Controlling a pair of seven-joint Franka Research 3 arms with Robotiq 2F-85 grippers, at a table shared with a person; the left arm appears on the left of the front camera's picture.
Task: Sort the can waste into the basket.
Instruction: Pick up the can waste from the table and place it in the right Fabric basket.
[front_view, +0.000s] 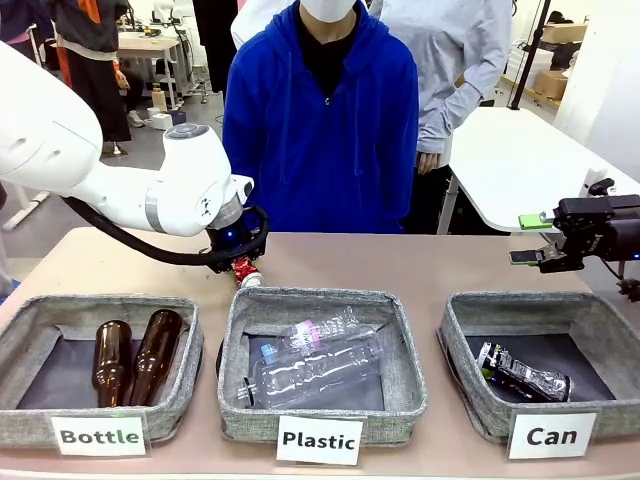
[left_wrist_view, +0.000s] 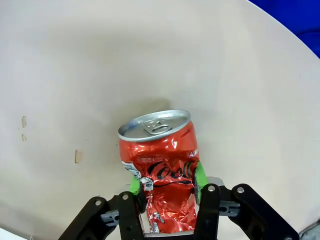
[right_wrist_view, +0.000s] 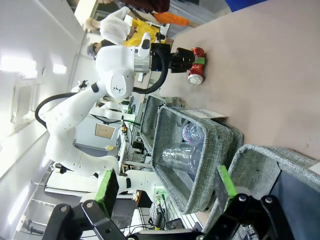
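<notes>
The can (left_wrist_view: 159, 165) is light, thin-walled and already crumpled — it will give further under pressure, so I judge the dented middle the surest place to hold. It is red with a silver top, tab end pointing away from my wrist, just above the table (left_wrist_view: 75, 60) behind the "Plastic" basket (front_view: 322, 385). My left gripper (left_wrist_view: 166, 181) is clamped on it. My right gripper (right_wrist_view: 167, 192) hangs spread wide over the "Can" basket (front_view: 600, 315) — its destination, well apart.
</notes>
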